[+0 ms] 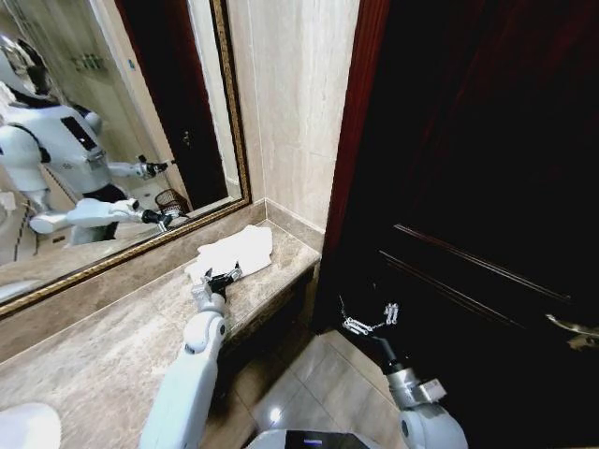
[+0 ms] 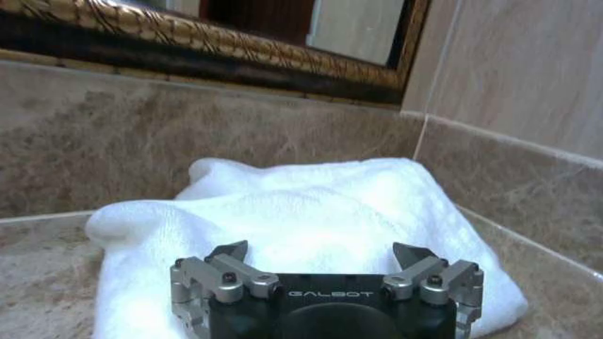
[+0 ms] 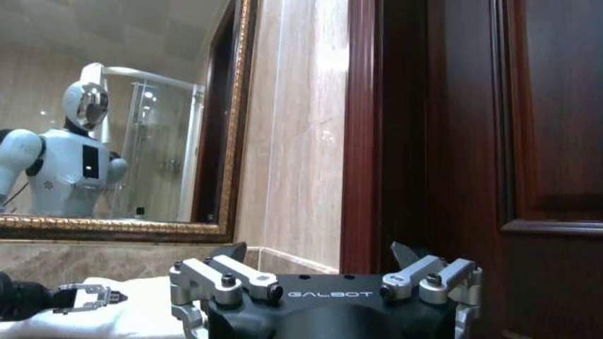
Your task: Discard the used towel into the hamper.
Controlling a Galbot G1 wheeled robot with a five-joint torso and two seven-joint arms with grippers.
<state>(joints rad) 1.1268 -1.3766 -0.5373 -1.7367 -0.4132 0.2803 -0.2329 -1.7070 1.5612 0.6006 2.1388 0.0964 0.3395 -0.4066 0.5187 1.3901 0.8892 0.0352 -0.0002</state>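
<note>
The used towel (image 1: 238, 253) is white and lies crumpled on the marble counter (image 1: 103, 355), in the corner by the wall. My left gripper (image 1: 223, 277) is low over the counter at the towel's near edge. In the left wrist view the towel (image 2: 311, 212) bulks just beyond my open left gripper (image 2: 320, 251), with nothing between the fingers. My right gripper (image 1: 370, 321) hangs open and empty over the floor in front of the dark door; the right wrist view shows it (image 3: 318, 251) spread wide. A dark wire hamper (image 1: 171, 199) appears as a reflection in the mirror.
A gold-framed mirror (image 1: 112, 122) runs along the back of the counter. A tiled wall (image 1: 295, 103) closes the corner, and a dark wooden door (image 1: 477, 187) with a handle (image 1: 571, 327) stands to the right. Tiled floor (image 1: 309, 374) lies below the counter's end.
</note>
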